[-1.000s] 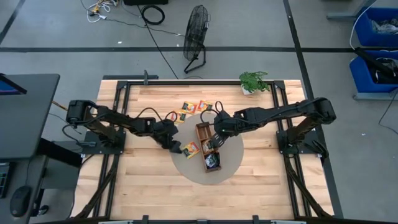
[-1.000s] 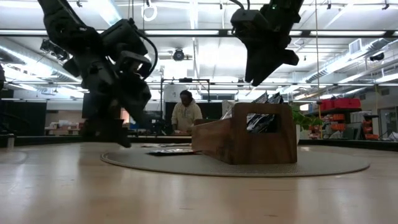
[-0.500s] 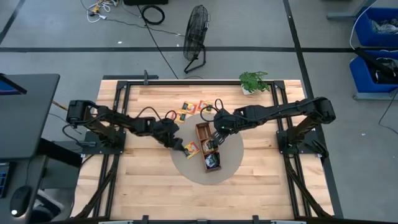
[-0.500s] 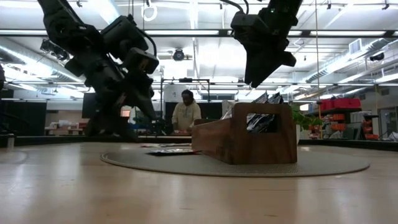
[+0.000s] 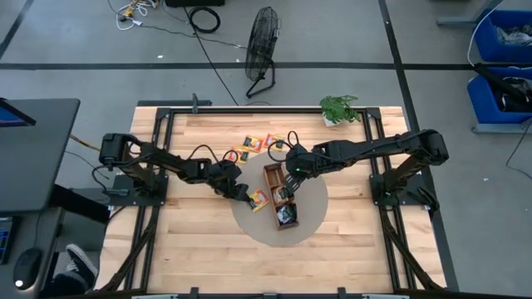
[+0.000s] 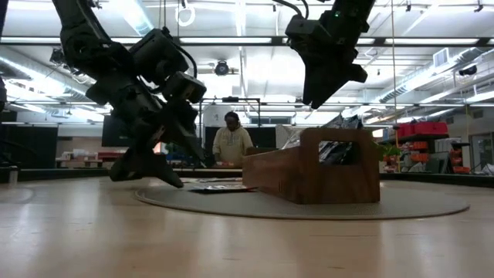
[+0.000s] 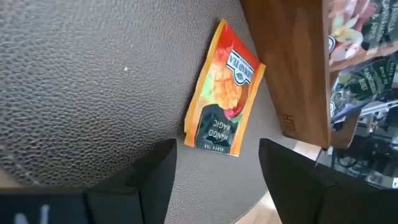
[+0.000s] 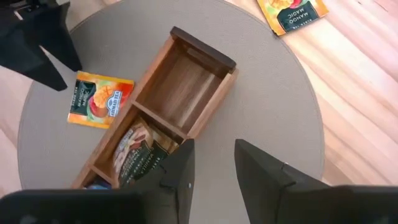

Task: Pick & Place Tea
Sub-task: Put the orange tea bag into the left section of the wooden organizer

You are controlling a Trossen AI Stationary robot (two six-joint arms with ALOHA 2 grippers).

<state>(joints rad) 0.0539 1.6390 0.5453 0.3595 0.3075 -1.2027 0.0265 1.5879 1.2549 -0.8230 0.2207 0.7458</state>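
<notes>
Since the earlier frame the left hand (image 5: 247, 197) has gone lower and closer to the orange mango tea sachet (image 5: 259, 198), and the wooden tray (image 5: 280, 196) together with the round mat (image 5: 312, 223) has shifted a little on the counter (image 5: 183, 241).

The task is partly done, as I judge it. One compartment of the tray holds a pale sachet (image 8: 134, 149) and the next one a dark sachet (image 5: 285, 216); the compartment farthest from them is empty. Still to be placed are the orange sachet on the mat, which lies just in front of the left hand and just beside the tray wall, and a few orange sachets (image 5: 252, 147) on the bare wood, close together beyond both hands.

The left arm reaches low over the edge of the mat, tilted down. Its fingers (image 7: 143, 180) stand wide apart and hold nothing; the sachet lies flat ahead of the gap between them, not yet touched.

The right hand (image 5: 288, 175) hangs above the tray, pointing down at the empty compartment. Its fingers (image 8: 264, 171) are about a third apart and nothing is between them.
</notes>
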